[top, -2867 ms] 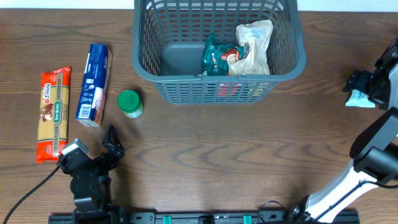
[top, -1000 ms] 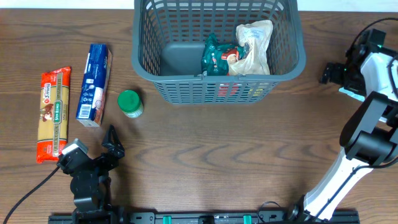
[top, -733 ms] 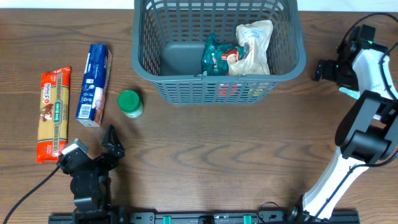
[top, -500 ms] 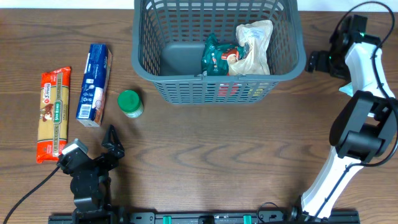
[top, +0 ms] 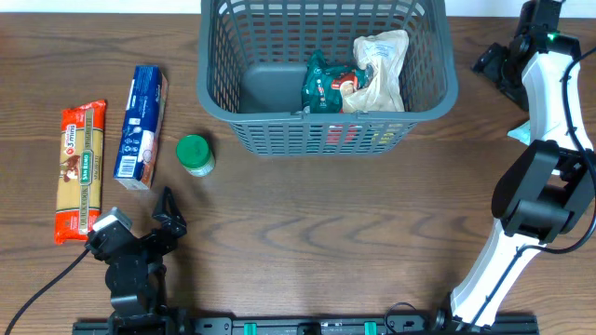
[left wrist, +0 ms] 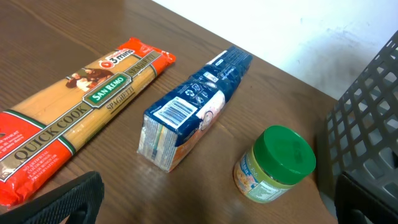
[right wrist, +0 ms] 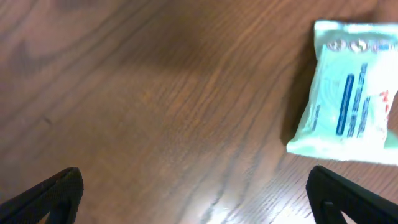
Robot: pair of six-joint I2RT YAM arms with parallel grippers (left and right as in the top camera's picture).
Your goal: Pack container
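Container: the container (top: 326,130) sits at the far middle of the worktop (top: 326,233); dark grey plastic, slotted lattice walls, thick rolled rim, solid floor.
Cut off: its far rim runs out of the overhead view; the left wrist view catches only a slice of lattice wall at the right edge.
Inside: a glossy green packet (top: 321,86) and a pale crinkled bag (top: 380,70) lie touching in the right half; the left floor is bare.
Hard to make out: red and yellow patches show through the front lattice, unreadable.
Left gripper: the left gripper (left wrist: 216,186) is well above the worktop at the near left, fingers spread wide, nothing between them; only the finger ends show.
Right gripper: the right gripper (right wrist: 193,186) is at the far right beside the container, spread wide over bare wood.
Pouch: a pale blue-green pouch (right wrist: 348,118), soft and flat, cut by the right wrist view's edge.
Left groceries: a flat red-ended spaghetti packet (top: 79,167), a long blue pack (top: 142,126), and a round jar (top: 196,154) with a green lid, lying apart.
Worktop surface: dark wood grain, faint sheen.
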